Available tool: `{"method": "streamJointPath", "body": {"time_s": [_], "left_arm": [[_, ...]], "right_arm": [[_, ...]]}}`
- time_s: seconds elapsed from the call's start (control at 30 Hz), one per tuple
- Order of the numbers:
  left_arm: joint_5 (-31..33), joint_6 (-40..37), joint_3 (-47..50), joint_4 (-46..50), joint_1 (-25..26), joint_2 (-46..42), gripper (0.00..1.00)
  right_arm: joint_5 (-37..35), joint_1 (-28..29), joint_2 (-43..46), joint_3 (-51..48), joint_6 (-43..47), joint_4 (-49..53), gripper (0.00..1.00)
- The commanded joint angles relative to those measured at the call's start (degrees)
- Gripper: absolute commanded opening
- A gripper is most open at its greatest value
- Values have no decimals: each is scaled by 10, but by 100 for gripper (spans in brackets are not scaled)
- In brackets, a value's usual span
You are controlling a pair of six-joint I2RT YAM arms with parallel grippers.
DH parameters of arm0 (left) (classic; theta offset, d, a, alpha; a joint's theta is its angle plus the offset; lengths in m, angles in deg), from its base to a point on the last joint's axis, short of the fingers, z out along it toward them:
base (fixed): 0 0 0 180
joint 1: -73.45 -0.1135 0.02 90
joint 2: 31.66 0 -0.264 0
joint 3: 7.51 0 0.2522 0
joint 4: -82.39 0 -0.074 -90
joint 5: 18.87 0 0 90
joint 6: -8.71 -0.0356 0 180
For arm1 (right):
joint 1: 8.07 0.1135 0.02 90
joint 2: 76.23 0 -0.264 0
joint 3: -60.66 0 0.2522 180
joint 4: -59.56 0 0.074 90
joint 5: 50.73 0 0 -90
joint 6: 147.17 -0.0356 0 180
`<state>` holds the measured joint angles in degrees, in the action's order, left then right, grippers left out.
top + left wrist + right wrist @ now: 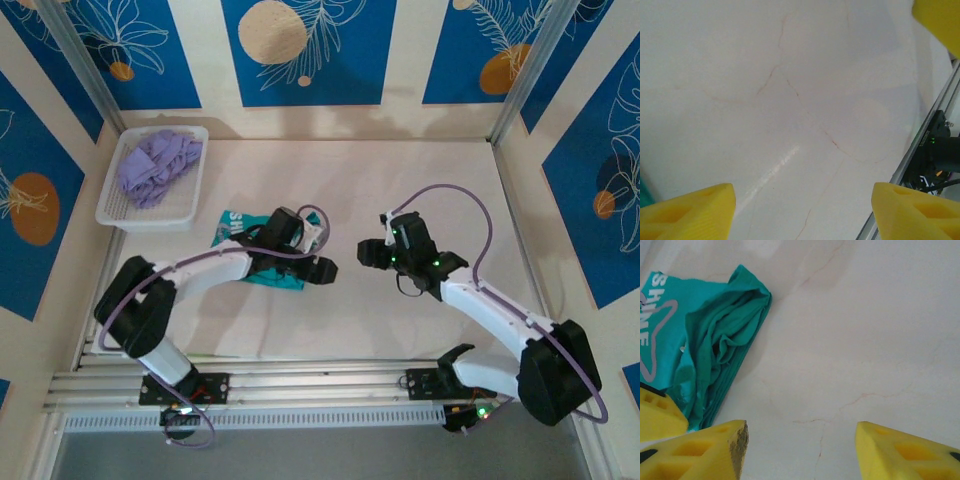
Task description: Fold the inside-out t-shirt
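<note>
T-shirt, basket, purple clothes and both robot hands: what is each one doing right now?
teal t-shirt: folded into a rough rectangle on the table, not held.
white basket: upright, holding the purple garment.
purple garment: crumpled in the basket.
left gripper: open, empty.
right gripper: open, empty.

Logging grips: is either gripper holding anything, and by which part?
Nothing is held; left gripper and right gripper are open beside the teal t-shirt.

Reaches in from the left, elbow folded back, with the left gripper (802, 200) pointing right, jaws wide apart and empty. Answers from the right with the right gripper (801, 440) pointing left, jaws parted, holding nothing.
</note>
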<state>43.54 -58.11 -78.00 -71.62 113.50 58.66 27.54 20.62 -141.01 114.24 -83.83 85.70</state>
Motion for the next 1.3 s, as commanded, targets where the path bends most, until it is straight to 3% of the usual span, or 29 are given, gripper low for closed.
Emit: {"method": "streamJointPath", "body": {"time_s": [0.0,0.1,0.2,0.37,0.53,0.67,0.87,0.97,1.07,1.27], "left_arm": [[32,-9,24,-17,-44,-66,72],[107,15,39,-18,-89,-76,72],[137,4,6,2,-97,-29,72],[117,-8,-58,1,-88,74,71],[71,-46,-103,-1,-23,129,71],[57,-64,-104,14,-9,135,71],[87,-102,-93,39,-14,89,72],[94,-82,-63,13,-44,44,72],[103,-19,-15,-32,-105,6,72],[149,58,47,-31,-220,-4,71]], "right_arm": [[-6,4,11,-6,-17,-13,59],[-2,12,-3,-6,-22,-24,60],[0,20,-20,1,-25,-29,59],[-4,33,-30,10,-21,-23,60],[-17,35,-22,2,-20,-11,59],[-23,31,-10,-6,-21,-8,59],[-23,27,-2,-9,-20,-10,60],[-14,35,0,-12,-23,-21,59],[10,57,-4,-18,-26,-51,59],[1,152,-57,11,-22,-82,59]]}}
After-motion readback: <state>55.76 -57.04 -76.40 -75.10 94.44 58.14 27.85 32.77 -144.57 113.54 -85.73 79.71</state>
